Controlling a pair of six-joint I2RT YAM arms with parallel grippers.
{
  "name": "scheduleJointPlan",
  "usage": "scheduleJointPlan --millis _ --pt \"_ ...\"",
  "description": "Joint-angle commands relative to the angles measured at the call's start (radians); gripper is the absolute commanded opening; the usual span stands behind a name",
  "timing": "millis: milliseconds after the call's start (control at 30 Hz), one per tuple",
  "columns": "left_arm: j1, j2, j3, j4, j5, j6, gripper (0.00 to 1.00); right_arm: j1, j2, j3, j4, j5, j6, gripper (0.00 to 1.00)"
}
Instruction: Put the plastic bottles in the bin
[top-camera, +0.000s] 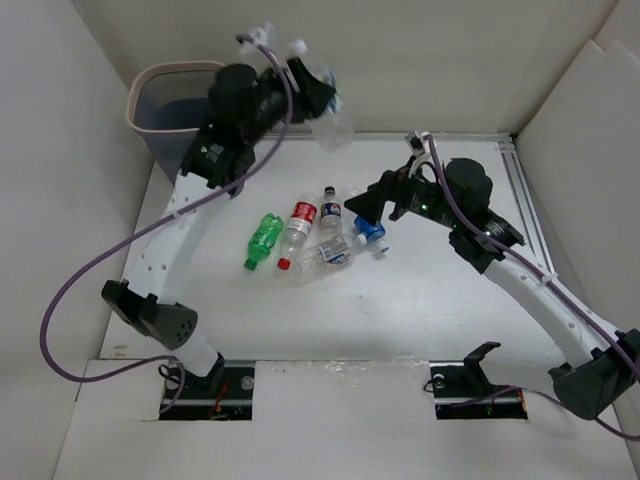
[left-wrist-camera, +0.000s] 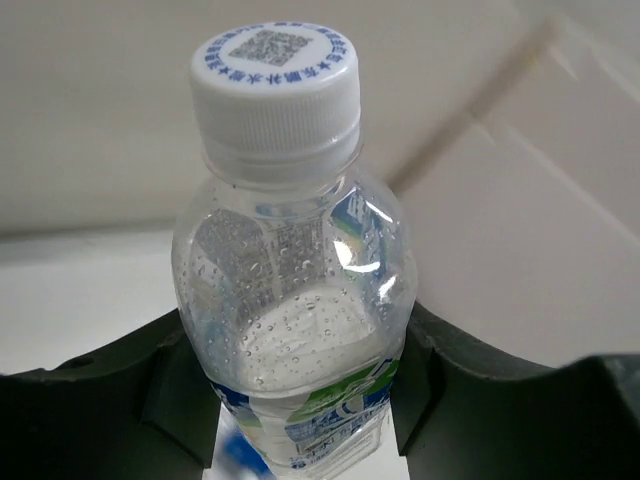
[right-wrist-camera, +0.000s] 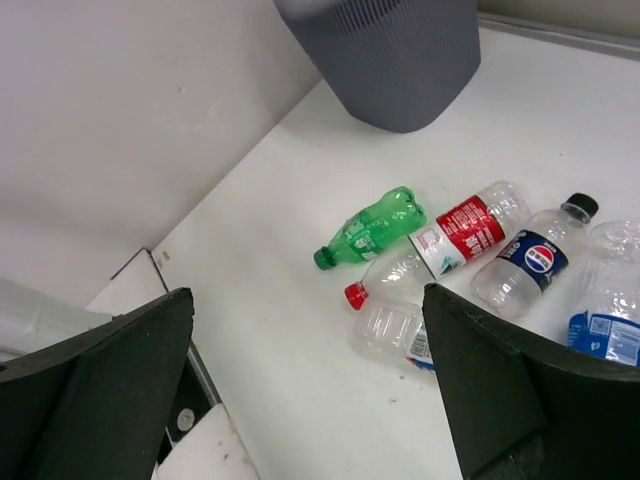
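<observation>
My left gripper is raised at the back of the table, just right of the bin, a grey mesh basket with a pale rim. It is shut on a clear plastic bottle with a white cap and a blue-green label, gripped round its body. Several more plastic bottles lie in a cluster mid-table: a green one, a red-labelled one, a dark-labelled one, a clear one and a blue-labelled one. My right gripper hovers open over the cluster's right side, holding nothing.
White walls enclose the table on the left, back and right. The bin stands in the far-left corner, beyond the green bottle. A metal rail runs along the right edge. Both arm bases sit at the near edge.
</observation>
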Motion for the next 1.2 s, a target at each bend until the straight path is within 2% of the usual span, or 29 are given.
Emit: scheduleJointPlan --millis 0,100,233,367,533,567,600,633,667,833,933,1067,1100,1167 --pt "0.171 0.074 0.273 -0.086 -0.278 0.028 0.00 -0.023 -0.081 -0.033 -0.022 0.024 -0.030 1.00" --pt "0.243 0.155 0.369 -0.110 -0.371 0.028 0.00 -0.044 -0.092 -0.056 -0.053 0.042 -0.045 1.00" --pt "0.373 0.210 0.369 -0.041 -0.467 0.028 0.00 -0.063 -0.121 -0.076 -0.091 0.060 -0.083 1.00" --pt "0.450 0.292 0.387 -0.024 -0.536 0.017 0.00 -0.063 -0.146 -0.119 -0.113 0.082 -0.113 1.00" --pt "0.473 0.399 0.447 -0.002 -0.643 0.037 0.02 -0.063 -0.169 -0.157 -0.113 0.093 -0.131 1.00" --pt "0.473 0.431 0.464 -0.002 -0.643 0.037 0.12 -0.063 -0.169 -0.157 -0.113 0.093 -0.131 1.00" --pt "0.473 0.442 0.491 -0.002 -0.643 0.069 0.27 -0.063 -0.169 -0.167 -0.113 0.102 -0.131 1.00" --pt "0.473 0.442 0.492 -0.002 -0.654 0.069 0.75 -0.063 -0.169 -0.177 -0.113 0.113 -0.142 1.00" --pt "0.473 0.442 0.492 -0.002 -0.654 0.069 1.00 -0.063 -0.169 -0.177 -0.113 0.161 -0.142 1.00" --pt "0.473 0.383 0.483 -0.025 -0.556 0.079 1.00 -0.054 -0.103 -0.125 -0.246 0.353 -0.153 1.00" --pt "0.473 0.295 0.418 -0.048 -0.484 0.079 1.00 -0.054 -0.006 -0.102 -0.310 0.438 -0.144 1.00" --pt "0.473 0.197 0.352 -0.146 -0.374 0.034 1.00 -0.054 0.087 -0.125 -0.280 0.444 -0.131 1.00" --pt "0.473 0.180 0.335 -0.169 -0.279 0.025 1.00 -0.054 0.106 -0.125 -0.271 0.432 -0.131 1.00" --pt "0.445 0.122 0.244 -0.220 -0.192 0.016 1.00 -0.054 0.145 -0.113 -0.248 0.421 -0.151 1.00"
